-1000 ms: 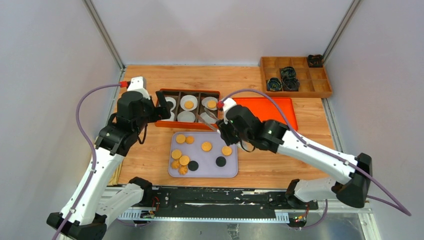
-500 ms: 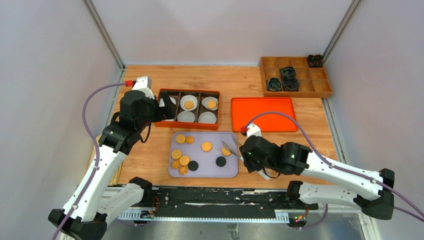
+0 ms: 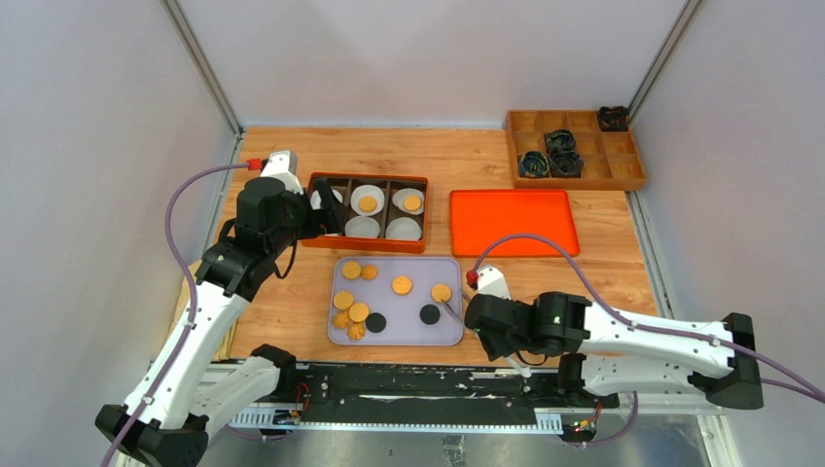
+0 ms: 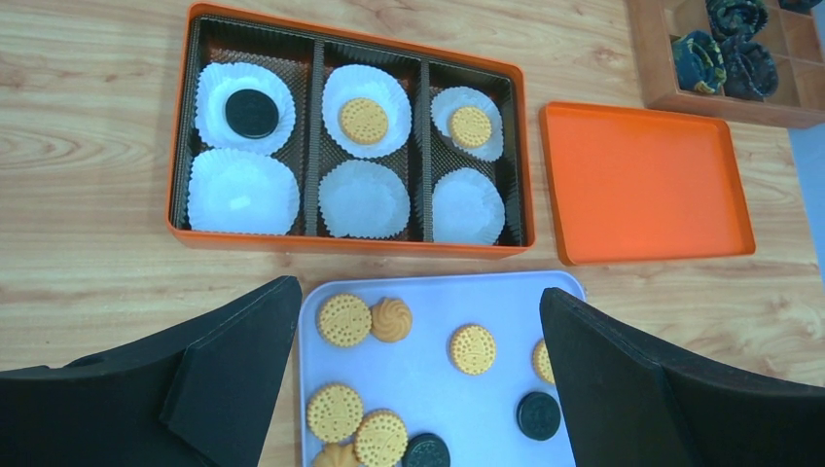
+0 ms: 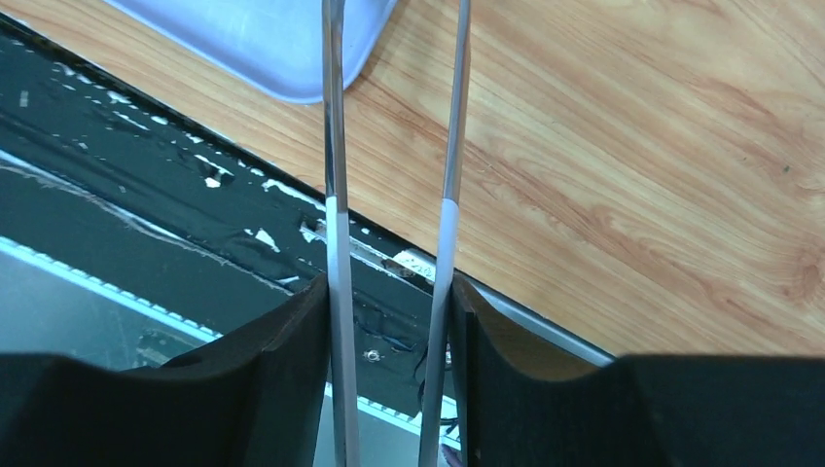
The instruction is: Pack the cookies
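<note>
From above, the cookies (image 3: 359, 311) lay on the lavender tray (image 3: 399, 336), near the orange box (image 3: 365, 179) of paper cups (image 3: 362, 227). The right gripper (image 3: 474, 313) pinched thin tongs (image 3: 449, 309) at the tray's near right corner.

In the left wrist view, the left gripper (image 4: 418, 289) was spread wide and empty above tray and box. Three cups already held a cookie and three were bare.

In the right wrist view, the two blades stood apart with nothing between them, and their tips were out of view. Such narrow blades could probably slip on a flat cookie, or push it across the tray instead of lifting it.
</note>
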Robot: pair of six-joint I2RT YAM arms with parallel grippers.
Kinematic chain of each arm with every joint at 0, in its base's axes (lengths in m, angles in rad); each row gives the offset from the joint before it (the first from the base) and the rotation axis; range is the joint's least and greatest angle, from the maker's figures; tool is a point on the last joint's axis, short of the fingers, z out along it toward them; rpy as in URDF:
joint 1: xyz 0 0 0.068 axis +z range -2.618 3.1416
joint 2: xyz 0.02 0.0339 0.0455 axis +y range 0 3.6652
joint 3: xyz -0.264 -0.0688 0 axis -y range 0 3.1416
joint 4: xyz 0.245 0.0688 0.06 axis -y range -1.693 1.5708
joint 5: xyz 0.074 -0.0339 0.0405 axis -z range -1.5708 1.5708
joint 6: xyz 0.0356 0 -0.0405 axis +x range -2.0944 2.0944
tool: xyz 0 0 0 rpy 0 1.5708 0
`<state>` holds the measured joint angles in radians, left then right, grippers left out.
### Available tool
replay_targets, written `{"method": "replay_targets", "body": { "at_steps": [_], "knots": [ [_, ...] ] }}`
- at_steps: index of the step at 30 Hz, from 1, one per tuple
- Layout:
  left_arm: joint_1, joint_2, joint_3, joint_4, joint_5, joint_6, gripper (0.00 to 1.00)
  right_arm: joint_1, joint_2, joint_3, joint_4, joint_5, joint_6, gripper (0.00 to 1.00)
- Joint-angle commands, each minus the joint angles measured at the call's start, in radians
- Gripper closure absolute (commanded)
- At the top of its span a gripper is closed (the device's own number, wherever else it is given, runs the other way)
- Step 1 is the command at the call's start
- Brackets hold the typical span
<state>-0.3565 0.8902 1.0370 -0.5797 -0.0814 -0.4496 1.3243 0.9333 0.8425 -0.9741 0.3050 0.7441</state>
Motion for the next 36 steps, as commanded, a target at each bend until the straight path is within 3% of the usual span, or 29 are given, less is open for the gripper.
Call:
{"method": "replay_targets", "body": {
  "at_steps": [1,20,36],
  "knots": [
    [0.004,-0.003,-0.014,0.024,0.013,-0.003,0.00,0.028,0.065,0.028,-0.030,0.069,0.023,0.52],
    [0.004,-0.015,-0.028,0.019,0.000,0.000,0.00,0.033,0.185,0.143,0.047,0.089,-0.103,0.50],
    [0.004,-0.022,-0.022,0.016,-0.003,0.007,0.00,0.015,0.246,0.121,0.102,0.128,-0.109,0.50]
  ]
}}
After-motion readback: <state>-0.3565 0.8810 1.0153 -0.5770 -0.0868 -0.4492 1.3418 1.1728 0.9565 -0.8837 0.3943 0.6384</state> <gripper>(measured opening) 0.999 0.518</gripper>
